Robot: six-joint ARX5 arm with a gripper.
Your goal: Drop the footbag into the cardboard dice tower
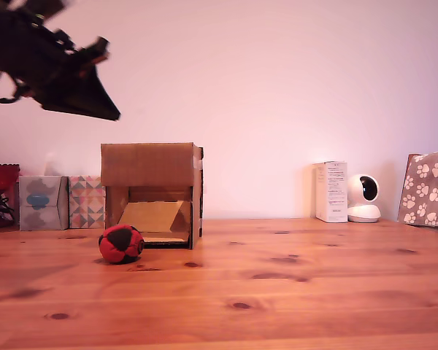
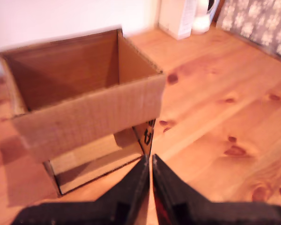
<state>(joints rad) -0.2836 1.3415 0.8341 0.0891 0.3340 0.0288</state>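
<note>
Pincer [image 1: 95, 49] seen in upper left of exterior view, raised, fingers pressed together, nothing gripped | footbag [image 1: 120, 243] lay on bench [image 1: 292, 292] at lower left, in front of cardboard dice tower [image 1: 152, 191]; red and black panels | judged soft, light, yielding; best pinched across its middle.
</note>
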